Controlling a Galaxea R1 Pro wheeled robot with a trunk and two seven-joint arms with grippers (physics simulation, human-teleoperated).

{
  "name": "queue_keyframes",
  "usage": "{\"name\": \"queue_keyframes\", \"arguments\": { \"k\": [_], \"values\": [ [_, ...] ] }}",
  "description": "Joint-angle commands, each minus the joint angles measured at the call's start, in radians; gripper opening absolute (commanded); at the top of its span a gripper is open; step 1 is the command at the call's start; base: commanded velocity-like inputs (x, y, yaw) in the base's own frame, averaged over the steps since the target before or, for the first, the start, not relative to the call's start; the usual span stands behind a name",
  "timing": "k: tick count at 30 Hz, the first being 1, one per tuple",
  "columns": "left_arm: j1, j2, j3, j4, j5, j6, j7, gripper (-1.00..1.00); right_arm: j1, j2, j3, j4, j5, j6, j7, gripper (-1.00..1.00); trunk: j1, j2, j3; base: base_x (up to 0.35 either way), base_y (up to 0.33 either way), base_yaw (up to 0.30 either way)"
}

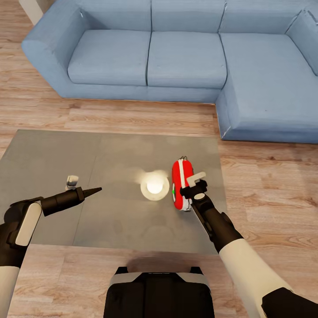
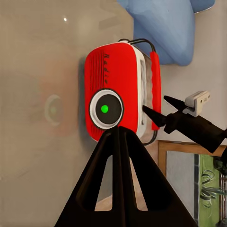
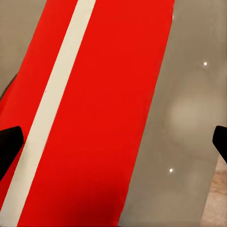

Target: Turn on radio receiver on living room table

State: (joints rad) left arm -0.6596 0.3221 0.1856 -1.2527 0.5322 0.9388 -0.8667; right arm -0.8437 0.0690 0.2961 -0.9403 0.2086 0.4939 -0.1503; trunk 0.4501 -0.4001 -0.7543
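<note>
Sofa is seen at 12 o'clock in the head view, plank floor around it. Table is spread across the middle, a bright lamp glare reflected near its centre.

Radio is stood on the table just at 3 o'clock of the glare, toward the table's right edge. In the left wrist view its round dial with the green dot is faced toward the left arm; the red-gripped wire handle is run lengthwise along the top.

Right gripper is held at the radio's near end, fingers spread wide; in the right wrist view the red body with its white stripe is seen between the two black fingertips, nothing clamped. Contact cannot be confirmed.

Left gripper is parked at 9 o'clock of the radio, well apart, fingers pressed together on nothing.

Step in hand is judged to be the press. A light, slow touch is advised: the radio is narrow and stood on edge, so it could be tipped or slid on the glossy top. Whether the switch sits on the top or on the dial face cannot be told.
</note>
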Motion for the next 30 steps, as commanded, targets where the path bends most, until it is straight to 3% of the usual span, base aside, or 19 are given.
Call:
{"name": "queue_keyframes", "arguments": {
  "k": [1, 7, 9, 10, 13, 14, 15, 16, 18, 30],
  "values": [
    [0.0, 0.0, 0.0, 0.0, 0.0, 0.0, 0.0, -1.0, 0.0, 0.0, 0.0, 0.0, 0.001, 0.0, 0.0, 1.0, 0.0, 0.0, 0.0, 0.0, 0.0, 0.0],
    [0.0, 0.0, 0.0, 0.0, 0.0, -0.001, 0.0, -1.0, 0.0, -0.001, 0.0, -0.033, 0.002, 0.009, 0.007, 1.0, 0.0, 0.0, 0.0, 0.0, 0.0, 0.0],
    [0.0, 0.0, 0.0, 0.0, 0.0, -0.001, 0.0, -1.0, 0.0, -0.002, 0.0, -0.095, -0.006, 0.048, 0.011, 1.0, 0.0, 0.0, 0.0, 0.0, 0.0, 0.0],
    [0.0, 0.0, 0.0, 0.0, 0.0, -0.001, 0.0, -1.0, 0.0, -0.004, 0.0, -0.145, -0.02, 0.09, 0.013, 1.0, 0.0, 0.0, 0.0, 0.0, 0.0, 0.0],
    [0.0, 0.001, -0.001, -0.006, -0.001, 0.0, 0.001, -1.0, 0.0, -0.019, 0.0, -0.387, -0.115, 0.314, 0.029, 1.0, 0.0, 0.0, 0.0, 0.0, 0.0, 0.0],
    [0.0, 0.001, -0.002, -0.015, -0.005, 0.0, -0.001, -1.0, 0.0, -0.047, 0.0, -0.526, -0.166, 0.453, 0.037, 1.0, 0.0, 0.0, 0.0, 0.0, 0.0, 0.0],
    [0.0, 0.002, -0.003, -0.031, -0.009, 0.001, 0.0, -1.0, 0.0, -0.073, 0.001, -0.579, -0.193, 0.529, 0.044, 1.0, 0.0, 0.0, 0.0, 0.0, 0.0, 0.0],
    [0.0, 0.002, -0.004, -0.043, -0.011, 0.001, 0.0, -1.0, 0.0, -0.085, 0.0, -0.599, -0.204, 0.553, 0.052, 1.0, 0.0, 0.0, 0.0, 0.0, 0.0, 0.0],
    [0.0, 0.002, -0.005, -0.065, -0.013, 0.001, 0.012, -1.0, 0.0, -0.103, 0.0, -0.624, -0.218, 0.553, 0.079, 1.0, 0.0, 0.0, 0.0, 0.0, 0.0, 0.0],
    [0.0, 0.012, -0.03, -0.148, -0.013, 0.05, 0.034, -1.0, 0.0, -0.109, 0.0, -0.633, -0.222, 0.553, 0.087, 1.0, 0.0, 0.0, 0.0, -0.236, 0.0, 0.0]
  ]
}}
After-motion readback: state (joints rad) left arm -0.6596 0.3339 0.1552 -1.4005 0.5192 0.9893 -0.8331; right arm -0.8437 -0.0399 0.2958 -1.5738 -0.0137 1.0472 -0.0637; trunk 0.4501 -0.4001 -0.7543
